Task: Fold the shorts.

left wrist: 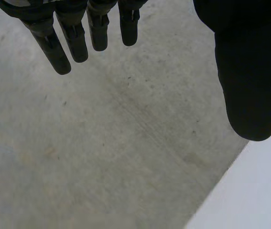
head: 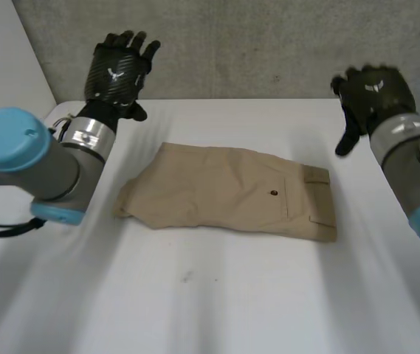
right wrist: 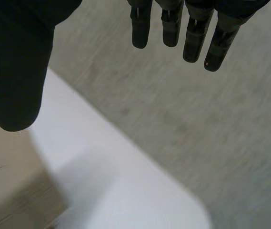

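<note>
A pair of tan cotton shorts (head: 228, 193) lies flat on the white worktop (head: 210, 302), laid out sideways with one leg over the other. The waistband end is towards the robot's right and the leg hems towards its left. A back pocket with a small dark button (head: 274, 193) faces up. The black left hand (head: 117, 72) is raised beyond the hem end of the shorts, well apart from the cloth, over the worktop's far left corner. Its fingers (left wrist: 59, 50) are straight and spread, the thumb stands wide of them, and it has hold of nothing. The black right hand (head: 373, 94) hangs beyond the waistband end of the shorts, also clear of the cloth. Its fingers (right wrist: 173, 31) are extended and relaxed, its thumb is held apart, and nothing is in its grasp. In the right wrist view a pale corner of the shorts sits just below the thumb. A grey rough surface (head: 269, 44) lies behind the worktop, on the far side of the shorts.
</note>
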You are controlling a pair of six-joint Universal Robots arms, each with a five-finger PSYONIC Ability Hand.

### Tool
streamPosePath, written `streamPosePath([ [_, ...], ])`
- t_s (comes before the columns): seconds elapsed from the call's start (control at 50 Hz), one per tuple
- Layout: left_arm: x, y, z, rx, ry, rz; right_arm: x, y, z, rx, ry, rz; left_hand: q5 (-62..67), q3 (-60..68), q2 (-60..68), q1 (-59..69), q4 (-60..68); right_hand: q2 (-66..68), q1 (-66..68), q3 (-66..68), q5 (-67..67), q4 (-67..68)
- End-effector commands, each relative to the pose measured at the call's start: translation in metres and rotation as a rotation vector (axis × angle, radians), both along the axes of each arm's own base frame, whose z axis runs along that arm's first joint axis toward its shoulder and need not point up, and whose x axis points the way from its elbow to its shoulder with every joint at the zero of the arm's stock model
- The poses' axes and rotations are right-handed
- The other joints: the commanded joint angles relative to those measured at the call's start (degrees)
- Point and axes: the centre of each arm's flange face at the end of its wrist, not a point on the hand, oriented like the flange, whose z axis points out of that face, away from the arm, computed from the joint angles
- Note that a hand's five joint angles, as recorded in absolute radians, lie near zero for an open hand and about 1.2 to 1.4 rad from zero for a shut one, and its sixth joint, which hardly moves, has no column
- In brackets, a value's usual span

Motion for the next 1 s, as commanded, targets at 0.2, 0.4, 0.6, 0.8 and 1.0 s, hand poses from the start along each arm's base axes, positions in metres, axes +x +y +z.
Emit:
streamPosePath([
  [0.2, 0.040, 0.076, -0.037, 0.663, 0.069, 0.087, -0.021, 0.031, -0.089, 0.327, -0.118, 0.004, -1.29, -0.79, -0.24, 0.27, -0.35, 8.14, 8.77, 8.34, 6.38, 7.25],
  [0.4, 0.041, 0.084, -0.050, 0.663, 0.068, 0.104, -0.023, 0.018, -0.126, 0.352, -0.100, -0.012, -1.29, -0.79, -0.24, 0.27, -0.35, 16.04, 16.67, 16.24, 14.28, 15.15],
  [0.6, 0.042, 0.085, -0.057, 0.623, 0.084, 0.122, -0.024, 0.006, -0.142, 0.333, -0.106, -0.021, -1.29, -0.79, -0.24, 0.27, -0.35, 27.13, 27.77, 27.34, 25.38, 26.25],
  [0.8, 0.042, 0.087, -0.060, 0.626, 0.082, 0.120, -0.024, 0.000, -0.152, 0.343, -0.102, -0.026, -1.29, -0.79, -0.24, 0.27, -0.35, 67.63, 68.26, 67.83, 65.87, 66.74],
  [1.0, 0.043, 0.090, -0.062, 0.632, 0.078, 0.123, -0.049, -0.012, -0.145, 0.316, -0.033, -0.087, -1.46, -0.96, -0.41, 0.10, -0.52, 67.63, 68.26, 67.83, 65.87, 66.74],
])
